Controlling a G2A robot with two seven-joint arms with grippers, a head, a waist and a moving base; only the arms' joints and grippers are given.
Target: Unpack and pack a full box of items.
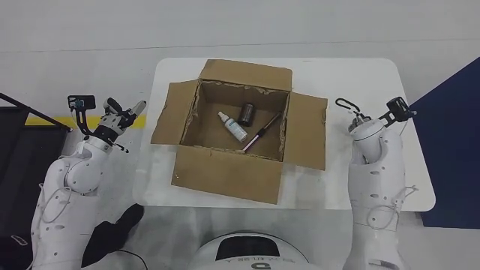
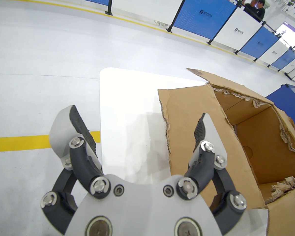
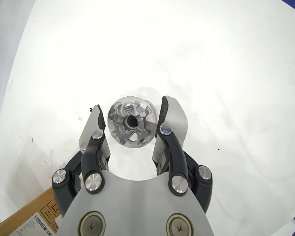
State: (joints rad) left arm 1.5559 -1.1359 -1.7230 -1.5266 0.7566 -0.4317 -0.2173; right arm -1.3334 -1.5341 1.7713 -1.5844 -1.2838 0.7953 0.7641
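An open cardboard box [image 1: 227, 174] stands in the middle of the white table [image 1: 352, 75] with its flaps spread. Inside lie a white bottle [image 1: 232, 125], a dark jar [image 1: 247, 112] and a slim pen [image 1: 261, 133]. My right gripper [image 3: 130, 101] points down at the table to the right of the box, its fingers [image 3: 100, 121] on either side of a round metal part [image 3: 130, 125] resting there, with a slight gap showing. My left gripper [image 2: 137, 110] hangs open with nothing in it beyond the table's left edge, beside the box's left flap [image 2: 191, 114].
Bare table [image 3: 162, 37] surrounds the metal part to the right of the box. A labelled part of the box [image 3: 27, 217] lies to the left of my right gripper. A yellow floor line [image 2: 19, 143] runs left of the table, and blue and white partitions [image 2: 204, 15] stand far behind.
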